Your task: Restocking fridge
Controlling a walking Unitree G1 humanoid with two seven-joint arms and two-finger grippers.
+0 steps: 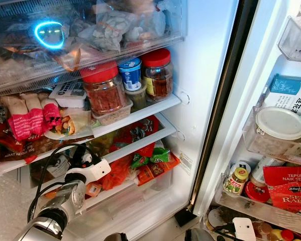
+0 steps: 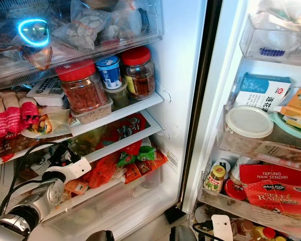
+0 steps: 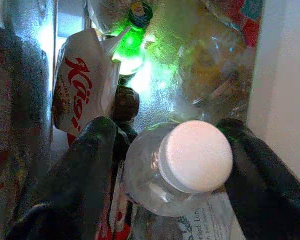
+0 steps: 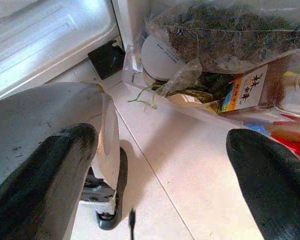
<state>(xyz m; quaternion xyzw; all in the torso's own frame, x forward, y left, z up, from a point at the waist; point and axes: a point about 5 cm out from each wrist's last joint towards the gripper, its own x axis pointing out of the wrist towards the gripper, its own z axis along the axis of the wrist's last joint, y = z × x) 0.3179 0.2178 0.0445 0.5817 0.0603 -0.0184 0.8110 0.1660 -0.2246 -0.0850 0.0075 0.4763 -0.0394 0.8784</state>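
A clear plastic bottle (image 3: pixel 155 185) with a white cap (image 3: pixel 196 156) stands between the two black fingers of my left gripper (image 3: pixel 170 132), which is shut on it. My left arm (image 1: pixel 65 198) reaches into the fridge's lower shelf (image 1: pixel 135 145), its white wrist (image 1: pixel 90 169) at the shelf front among packets. In the right wrist view my right gripper (image 4: pixel 165 165) hangs low and open over the pale floor (image 4: pixel 190 165) by the fridge door, nothing between its fingers.
Two red-lidded jars (image 1: pixel 104 91) and a blue cup (image 1: pixel 130 73) stand on the upper shelf (image 1: pixel 140 113). A white carton (image 3: pixel 79 95) and a green bottle (image 3: pixel 133 47) sit behind the held bottle. The door bins (image 1: pixel 271 145) at right are packed with jars and packets.
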